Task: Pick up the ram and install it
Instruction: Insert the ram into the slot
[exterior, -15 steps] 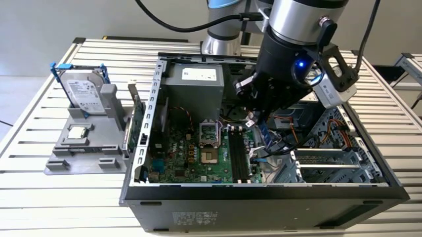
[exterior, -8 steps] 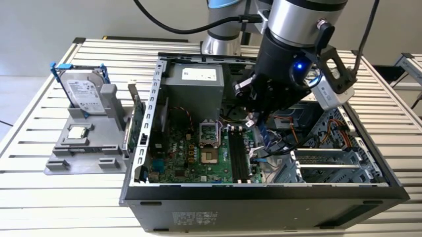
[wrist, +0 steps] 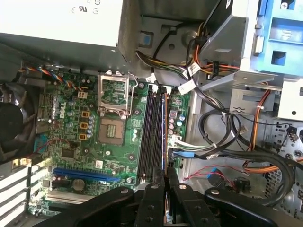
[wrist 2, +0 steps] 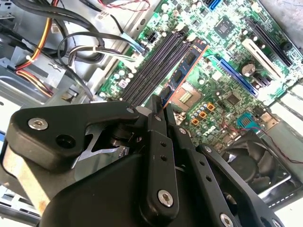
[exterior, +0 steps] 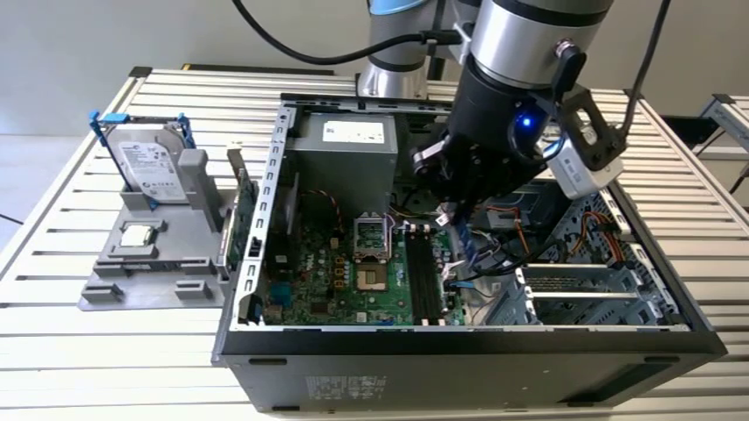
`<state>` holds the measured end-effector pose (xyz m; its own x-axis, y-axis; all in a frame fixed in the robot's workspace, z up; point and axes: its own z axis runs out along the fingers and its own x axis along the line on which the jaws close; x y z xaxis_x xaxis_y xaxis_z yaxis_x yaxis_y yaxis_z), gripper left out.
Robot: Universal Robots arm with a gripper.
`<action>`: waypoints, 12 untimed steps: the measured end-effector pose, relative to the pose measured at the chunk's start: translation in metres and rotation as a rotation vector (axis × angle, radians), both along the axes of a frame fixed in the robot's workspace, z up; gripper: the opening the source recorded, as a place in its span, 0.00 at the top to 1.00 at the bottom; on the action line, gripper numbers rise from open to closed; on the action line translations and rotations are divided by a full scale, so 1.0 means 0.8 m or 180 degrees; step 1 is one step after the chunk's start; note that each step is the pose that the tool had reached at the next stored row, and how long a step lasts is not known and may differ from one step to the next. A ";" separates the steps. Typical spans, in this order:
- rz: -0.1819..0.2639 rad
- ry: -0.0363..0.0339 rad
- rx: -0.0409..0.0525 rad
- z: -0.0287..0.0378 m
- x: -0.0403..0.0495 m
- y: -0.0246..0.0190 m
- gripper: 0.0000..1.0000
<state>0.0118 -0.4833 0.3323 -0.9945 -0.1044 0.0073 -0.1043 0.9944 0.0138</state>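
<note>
Exterior view: on the exterior view's left, well apart from the black slots [exterior: 424, 272], a hard drive [exterior: 150, 167] & a small chip [exterior: 137, 234] sit on a gray holder [exterior: 175, 263] on the surface [exterior: 70, 351]. The slots lie inside the PC case [exterior: 468, 368]. The gripper [exterior: 453, 217] hangs just above the slots. In both wrist views the jaws are clenched on the ram [wrist 2: 187, 66] [wrist: 164, 127], which stands on edge, lined up w/ the slots. Can't tell if it touches them.

My gripper [wrist 2: 162, 104] looks matt black, its screws [wrist 2: 164, 197] bright metal, above a glossy green motherboard [wrist: 118, 161]; I see the case [exterior: 468, 368] dark and matt, the table [exterior: 117, 351] pale ribbed metal.
</note>
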 end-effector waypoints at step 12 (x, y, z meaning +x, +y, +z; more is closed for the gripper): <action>-0.0009 0.0000 0.0000 -0.0035 -0.002 0.0002 1.00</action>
